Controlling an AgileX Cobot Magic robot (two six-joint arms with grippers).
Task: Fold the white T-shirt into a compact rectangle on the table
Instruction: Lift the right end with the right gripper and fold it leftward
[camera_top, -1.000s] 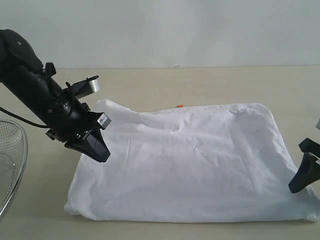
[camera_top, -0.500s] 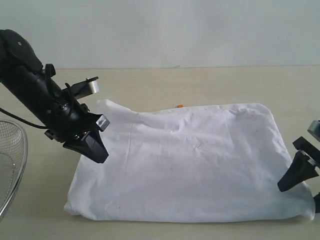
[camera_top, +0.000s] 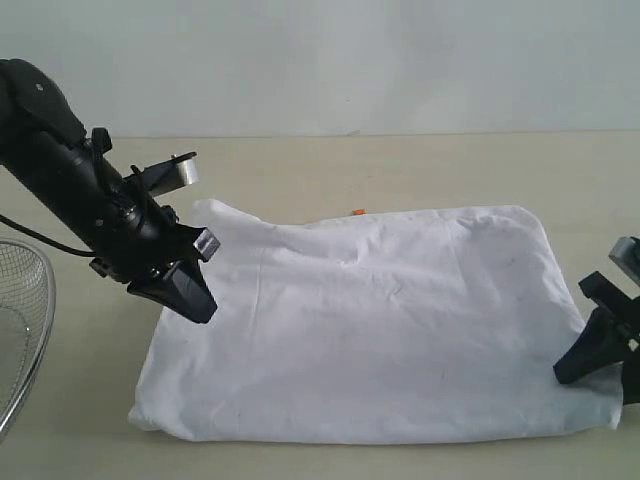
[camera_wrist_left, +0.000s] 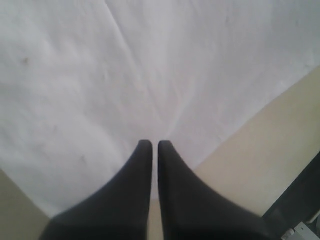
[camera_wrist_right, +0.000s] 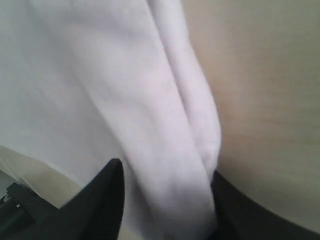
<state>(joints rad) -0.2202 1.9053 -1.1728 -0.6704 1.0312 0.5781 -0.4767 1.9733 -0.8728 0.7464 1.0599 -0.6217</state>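
Left gripper (camera_wrist_left: 151, 145): my fingers are pressed together, tips over the shirt's left edge.
Right gripper (camera_wrist_right: 167, 172): my fingers straddle the folded right edge, cloth filling the gap — whether they pinch it, I cannot tell.
White T-shirt (camera_top: 390, 320): plain side up — a rough rectangle flat on the table (camera_top: 400, 165).

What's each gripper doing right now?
Left gripper: closed, empty above the white T-shirt.
Right gripper: jaws astride the shirt's edge; grip cannot be told.
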